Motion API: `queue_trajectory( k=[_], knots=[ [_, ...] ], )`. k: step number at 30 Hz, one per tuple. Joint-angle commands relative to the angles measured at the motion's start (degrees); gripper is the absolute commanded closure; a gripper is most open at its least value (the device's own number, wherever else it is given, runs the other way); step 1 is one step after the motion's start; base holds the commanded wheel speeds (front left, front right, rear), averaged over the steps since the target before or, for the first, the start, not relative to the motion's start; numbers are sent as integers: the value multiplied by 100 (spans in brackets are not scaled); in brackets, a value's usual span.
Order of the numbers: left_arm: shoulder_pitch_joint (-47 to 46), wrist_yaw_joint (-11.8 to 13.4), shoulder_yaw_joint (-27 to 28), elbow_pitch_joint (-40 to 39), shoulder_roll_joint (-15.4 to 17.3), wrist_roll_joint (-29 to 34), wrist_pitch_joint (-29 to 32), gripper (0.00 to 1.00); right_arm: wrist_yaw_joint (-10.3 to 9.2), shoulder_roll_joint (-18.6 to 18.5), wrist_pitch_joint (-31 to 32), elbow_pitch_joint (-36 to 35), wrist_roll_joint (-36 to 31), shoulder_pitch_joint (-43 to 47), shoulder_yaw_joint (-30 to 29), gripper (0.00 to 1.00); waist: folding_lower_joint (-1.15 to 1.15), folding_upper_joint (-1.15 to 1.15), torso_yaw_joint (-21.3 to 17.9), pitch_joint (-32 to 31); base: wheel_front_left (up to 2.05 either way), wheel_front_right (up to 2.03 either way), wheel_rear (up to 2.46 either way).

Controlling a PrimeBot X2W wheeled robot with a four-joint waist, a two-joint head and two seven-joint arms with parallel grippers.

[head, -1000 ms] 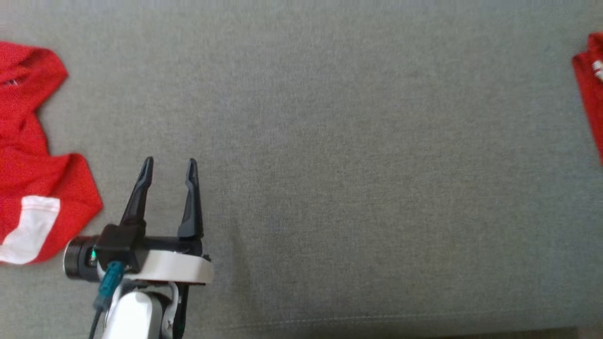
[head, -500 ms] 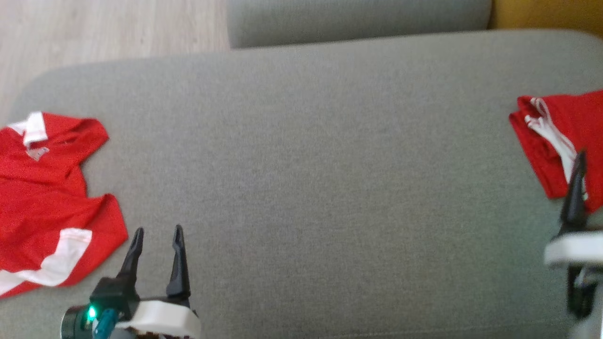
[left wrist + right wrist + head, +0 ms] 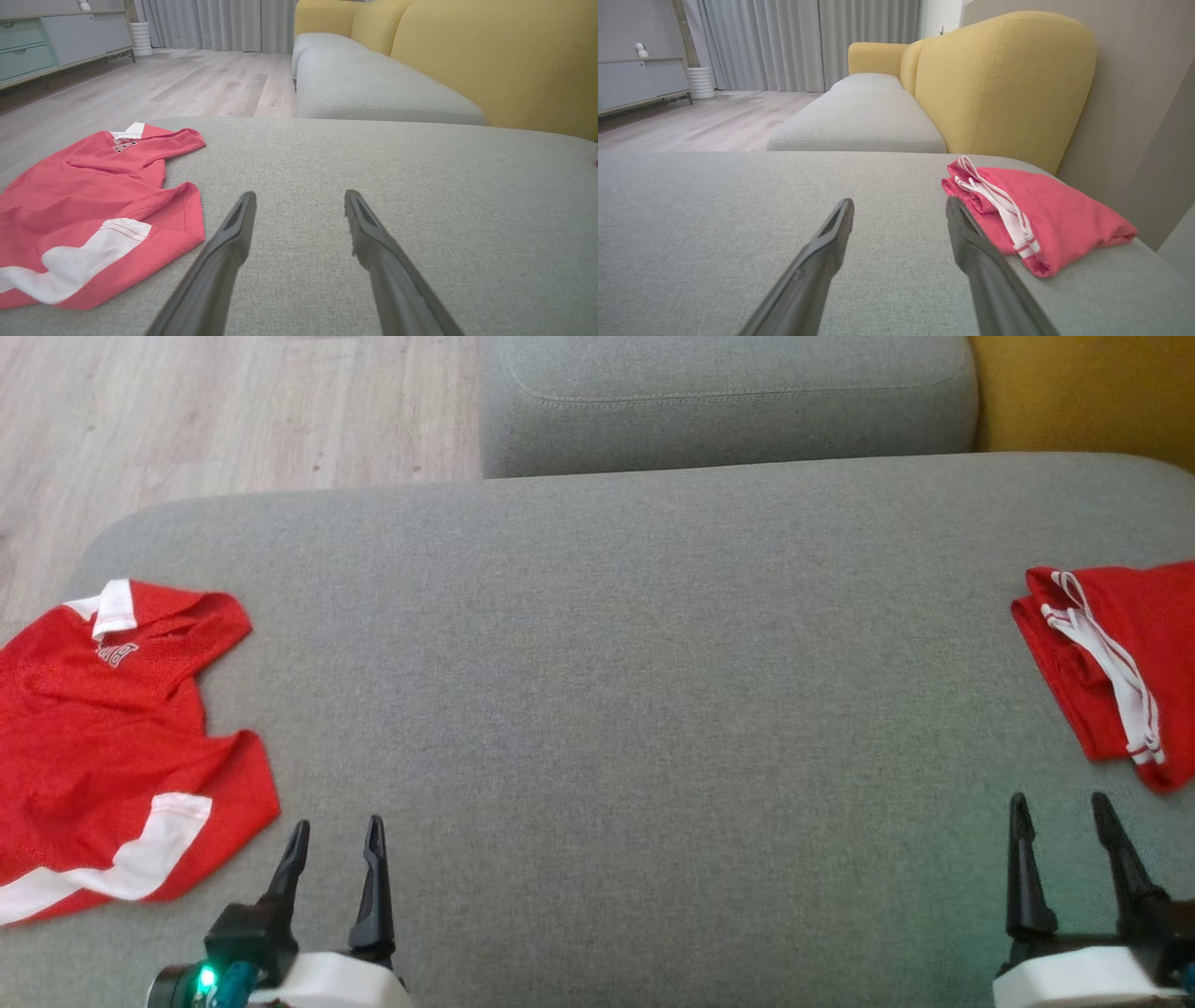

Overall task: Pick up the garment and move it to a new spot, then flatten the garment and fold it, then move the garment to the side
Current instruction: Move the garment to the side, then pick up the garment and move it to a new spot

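The grey cushion (image 3: 597, 709) holds a red jersey (image 3: 103, 737), rumpled, at its left end. Your left gripper (image 3: 336, 824) and right gripper (image 3: 1059, 800) hover spread, empty; pickup looks next: pinch the fabric.

Left of the left claw (image 3: 337, 821), a red jersey (image 3: 103, 728) of thin, mesh-like cloth with white cloth bands. Just beyond the right claw (image 3: 1059, 796), a folded red garment (image 3: 1111, 653) of soft matt cloth with white trim. Under both, the seat cushion (image 3: 597, 663) in woven grey cloth, matt and finely grained. On each claw, fingers (image 3: 224, 252) dark, matt, plastic-looking. Farther ahead, pale wood-grain floor (image 3: 187, 411) and yellow woven upholstery (image 3: 1004, 79).
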Motion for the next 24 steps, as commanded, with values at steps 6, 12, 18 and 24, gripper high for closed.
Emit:
queue_trajectory(
  k=[6, 12, 18, 24],
  knots=[
    [-168, 10, 130, -164, -16, 5, -70, 0, 39, -65, -37, 7, 159, -155, 365, 0, 1, 0, 25, 0, 0, 0, 0],
    [-197, -10, 148, -165, -16, 6, -70, 0, 39, -65, -37, 27, 177, -177, 395, 0, 1, 0, 41, 1, 0, 0, 0],
    [-260, -3, 120, -171, -16, 11, -70, 0, 39, -65, -37, -12, 190, -152, 491, 0, 1, 0, 348, -2, 0, 0, 0],
    [-277, 10, 106, -152, -16, -1, -70, 0, 39, -65, -37, 1, 273, -109, 696, 0, 1, 0, 1002, -33, 0, 0, 0]
  ],
)
